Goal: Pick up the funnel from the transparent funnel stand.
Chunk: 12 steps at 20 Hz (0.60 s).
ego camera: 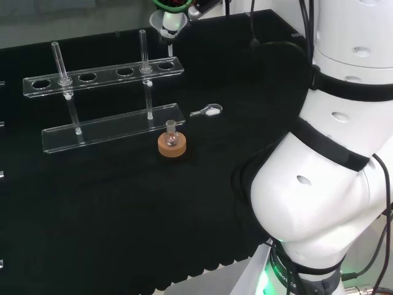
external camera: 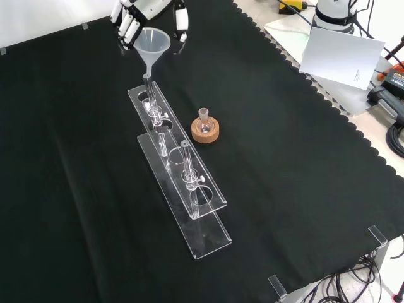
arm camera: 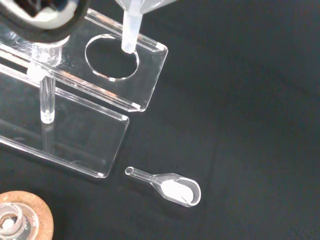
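Fingers (external camera: 129, 25) curling round the funnel (external camera: 153, 43), holding it above the stand's (external camera: 183, 183) end hole, spout tip clear of it; scoop (arm camera: 172, 187) lying near stand.

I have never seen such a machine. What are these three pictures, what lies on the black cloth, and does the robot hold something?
The big white shapes at the right of the head view are the links of one robot arm. It ends in a black and white hand with fingers like a person's.

The head view looks from behind the arm, the front view from before it, down on the cloth, and the wrist view from a camera beside the palm.

On the cloth stands a clear funnel stand, a plate with round holes on posts. Beside it, a small glass flask sits in a cork ring. Near the stand's end lies a small clear scoop with something white in it.

The fingers are around the top of a clear funnel. Its stem hangs above the stand's end hole, lifted out of it.
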Tool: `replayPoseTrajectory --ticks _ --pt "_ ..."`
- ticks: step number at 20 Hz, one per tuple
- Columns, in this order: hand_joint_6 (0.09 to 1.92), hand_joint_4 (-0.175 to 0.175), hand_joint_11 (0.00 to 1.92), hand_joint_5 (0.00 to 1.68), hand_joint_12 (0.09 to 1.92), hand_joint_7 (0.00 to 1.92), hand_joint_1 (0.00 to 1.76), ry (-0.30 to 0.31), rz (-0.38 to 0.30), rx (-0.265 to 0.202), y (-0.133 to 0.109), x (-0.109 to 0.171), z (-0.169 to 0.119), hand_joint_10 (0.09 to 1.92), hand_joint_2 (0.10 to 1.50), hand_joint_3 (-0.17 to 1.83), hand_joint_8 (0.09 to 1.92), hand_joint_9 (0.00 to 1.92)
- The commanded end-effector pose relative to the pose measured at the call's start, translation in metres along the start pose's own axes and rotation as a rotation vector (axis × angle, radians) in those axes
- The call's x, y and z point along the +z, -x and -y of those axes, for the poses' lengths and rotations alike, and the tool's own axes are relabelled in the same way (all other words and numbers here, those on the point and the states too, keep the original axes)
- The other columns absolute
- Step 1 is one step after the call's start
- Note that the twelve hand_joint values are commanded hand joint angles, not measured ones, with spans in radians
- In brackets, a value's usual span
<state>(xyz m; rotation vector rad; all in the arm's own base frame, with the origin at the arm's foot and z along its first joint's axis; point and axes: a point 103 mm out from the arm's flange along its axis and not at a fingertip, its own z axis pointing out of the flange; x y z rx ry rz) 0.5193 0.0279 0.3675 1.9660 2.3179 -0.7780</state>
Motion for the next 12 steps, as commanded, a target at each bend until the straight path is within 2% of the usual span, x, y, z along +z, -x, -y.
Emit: replayPoseTrajectory --ticks 1,12 --pt "0.69 0.009 0.60 0.68 1.26 0.66 0.92 0.005 0.000 0.011 0.002 -0.009 0.022 0.39 0.72 0.71 0.63 1.04" --pt "0.69 0.005 0.60 0.65 1.26 0.65 0.90 0.021 -0.004 0.008 -0.006 -0.011 0.056 0.40 0.73 0.70 0.64 1.03"
